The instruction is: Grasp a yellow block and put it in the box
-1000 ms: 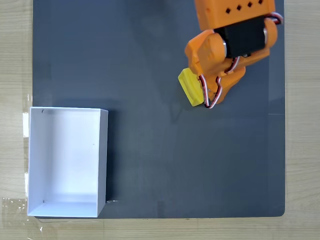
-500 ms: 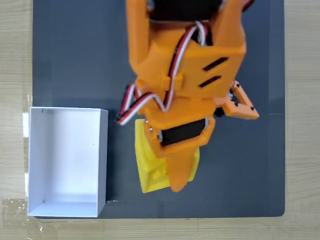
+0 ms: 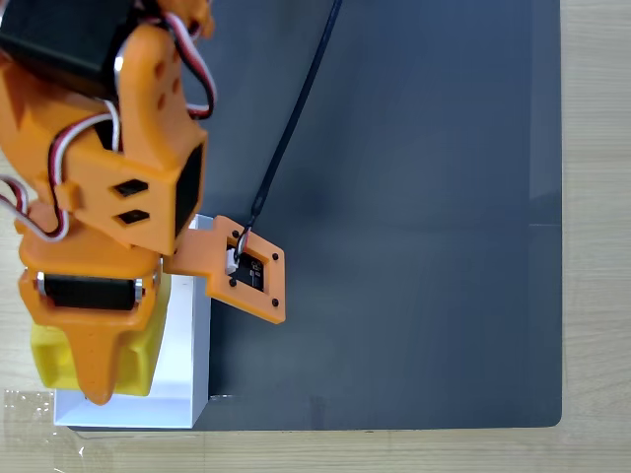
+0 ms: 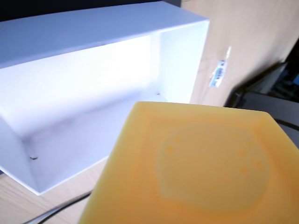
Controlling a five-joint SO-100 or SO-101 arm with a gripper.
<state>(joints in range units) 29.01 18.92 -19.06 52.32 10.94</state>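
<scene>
Fixed view: gripper point(image 3: 97, 379), apparently closed around the yellow block point(image 3: 59, 360), hangs over the box point(image 3: 182, 340).

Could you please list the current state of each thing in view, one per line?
yellow block: held in the pincer, above the box, not released.
box: open-topped, upright, visible floor bare.
pincer: shut on the yellow block.
dark mat: lying flat.

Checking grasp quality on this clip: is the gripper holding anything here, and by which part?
The gripper holds the yellow block above the box, an orange finger lying across its top. The exact contact faces are hidden under the arm.
</scene>
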